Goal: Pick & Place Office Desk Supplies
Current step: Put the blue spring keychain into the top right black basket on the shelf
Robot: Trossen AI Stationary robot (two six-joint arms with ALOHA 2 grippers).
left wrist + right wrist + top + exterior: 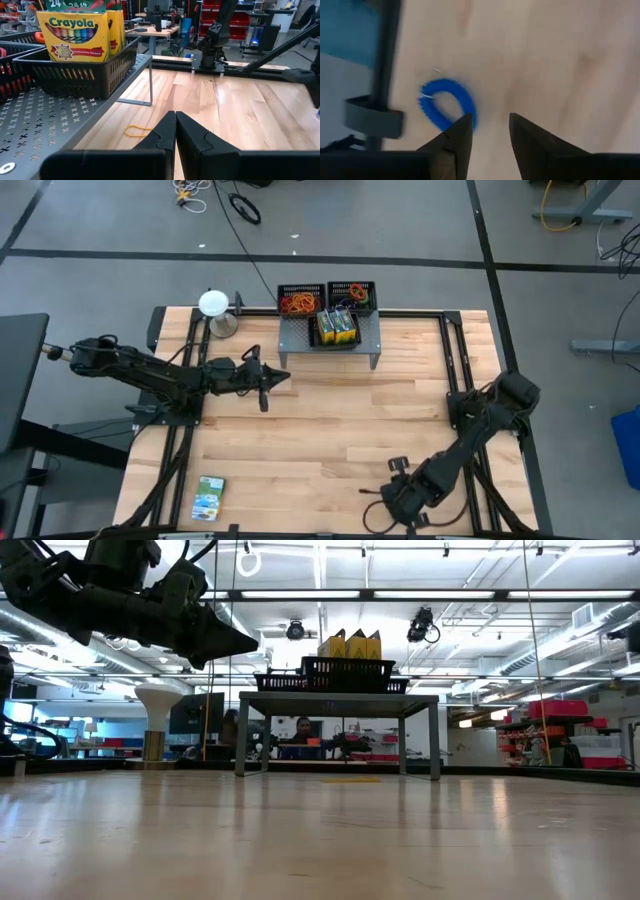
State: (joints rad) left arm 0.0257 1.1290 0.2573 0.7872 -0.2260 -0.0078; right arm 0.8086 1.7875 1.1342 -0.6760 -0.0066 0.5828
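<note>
A grey shelf at the table's far edge carries black mesh trays of orange and red rubber bands and one tray with yellow Crayola boxes. My left gripper is shut and level, hanging above the table left of the shelf's front. An orange rubber band lies on the wood by the shelf. My right gripper points down near the table's near edge, open. A blue coiled loop lies flat on the wood just beside one fingertip. A green-white card box lies near left.
A white flared top on a stand sits at the far left beside the shelf. Black frame rails run along both sides of the table. The middle of the wooden top is bare. A dark rail marks the table's edge beside the blue loop.
</note>
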